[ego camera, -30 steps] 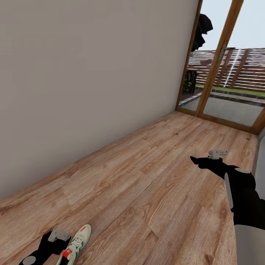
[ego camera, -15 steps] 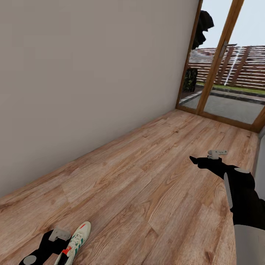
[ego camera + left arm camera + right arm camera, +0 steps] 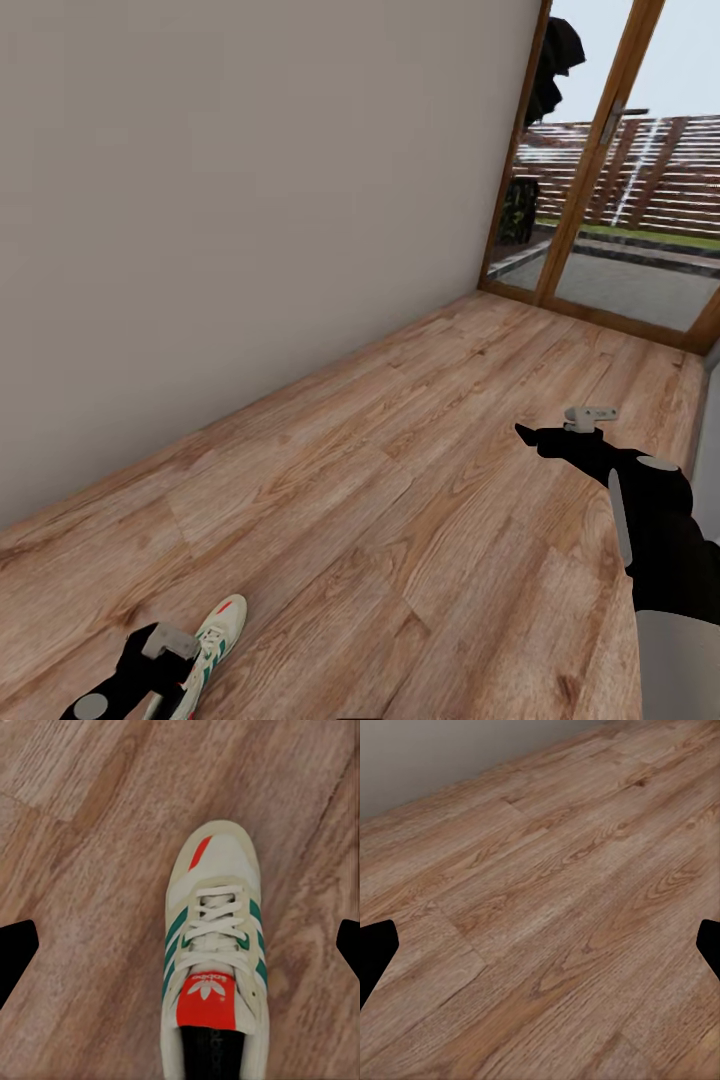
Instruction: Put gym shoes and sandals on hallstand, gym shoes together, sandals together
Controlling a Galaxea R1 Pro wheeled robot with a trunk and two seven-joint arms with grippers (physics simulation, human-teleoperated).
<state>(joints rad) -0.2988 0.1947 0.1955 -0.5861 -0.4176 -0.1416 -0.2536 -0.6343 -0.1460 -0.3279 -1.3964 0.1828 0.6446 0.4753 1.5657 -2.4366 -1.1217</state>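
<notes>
The fingers (image 3: 16, 952) of the left gripper (image 3: 180, 952) stand wide apart, their black tips at the two sides of the left wrist view with one gym shoe (image 3: 214, 967) lying on the corridor floor (image 3: 82, 870) between them and untouched; the right gripper (image 3: 540, 949) likewise has its dark tips spread, with bare planks between them and nothing held.

The left wrist view looks straight down on the shoe and gives detail the head view lacks: cream-white upper, three teal-green stripes on each side, white criss-crossed laces, a red-orange tongue patch with a white trefoil mark, a small red-orange slash on the rounded toe, and the dark opening of the shoe; the head view shows the same shoe (image 3: 208, 650) only in part, at the near left edge, toe pointing away, just beside the black left gripper (image 3: 165, 655).

The head view alone shows the room: a plain matte grey-beige wall (image 3: 250, 200) along the left, meeting the floor (image 3: 400, 470) in a straight line; at the far right a wood-framed glass door (image 3: 600, 190) with a brown slatted fence and grass beyond; the right gripper (image 3: 525, 432) juts out from a glossy black arm above the boards at the right.

The right wrist view shows the laminate close: light-brown planks with swirling grain, dark knots and fine seams, and a strip of the wall (image 3: 450, 757) at the far edge.
</notes>
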